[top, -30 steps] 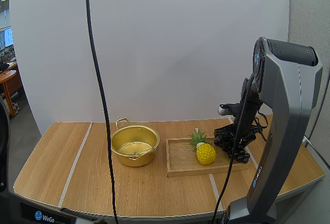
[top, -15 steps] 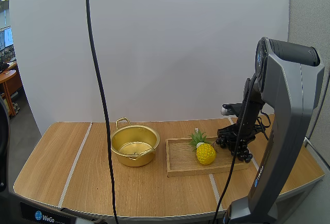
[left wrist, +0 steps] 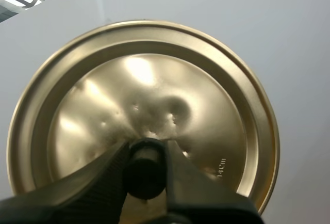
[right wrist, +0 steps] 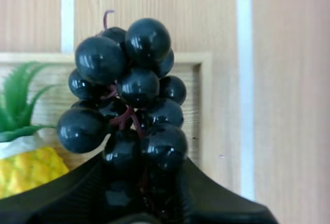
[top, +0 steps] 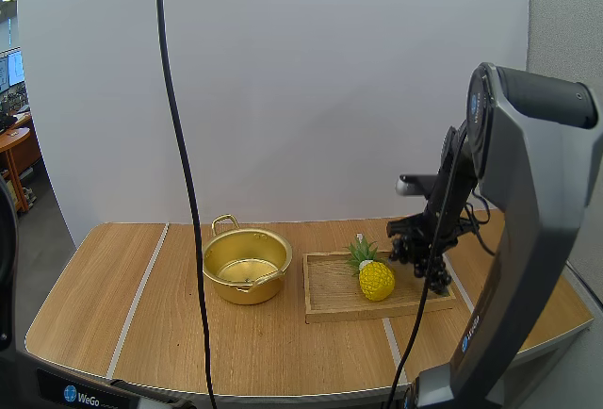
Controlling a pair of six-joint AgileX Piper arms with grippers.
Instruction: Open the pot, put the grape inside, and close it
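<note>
Had the grapes [right wrist: 129, 95] pinched at their base in the right gripper [right wrist: 140, 182], over the tray's [top: 330, 288] end, likely light, bumpy and easy to drop, and the lid [left wrist: 154, 84] pinched by its knob [left wrist: 146, 158] in the left gripper [left wrist: 146, 175].

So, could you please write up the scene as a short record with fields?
pot: lid off, standing on the table, left of the tray
lid: held up high by the left gripper, pinched at its knob
grapes: pinched in the right gripper, near the tray's right end
pineapple: on the tray
</note>
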